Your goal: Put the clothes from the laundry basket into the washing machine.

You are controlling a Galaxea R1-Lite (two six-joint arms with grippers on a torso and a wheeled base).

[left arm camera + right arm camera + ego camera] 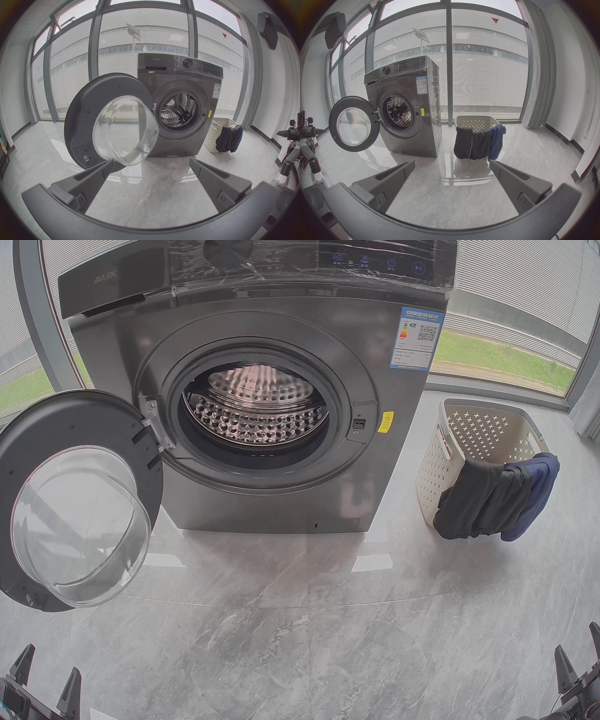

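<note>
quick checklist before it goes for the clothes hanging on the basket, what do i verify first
1. Washing machine door swung wide open: ok.
2. Drum opening unobstructed, nothing seen inside: ok.
3. Dark garment and blue garment draped over the laundry basket rim, in open sight: ok.
4. Right gripper open, holding nothing: ok.
5. Left gripper open, holding nothing: ok.
6. More clothes deeper in the basket: cannot tell, its bottom is hidden.
</note>
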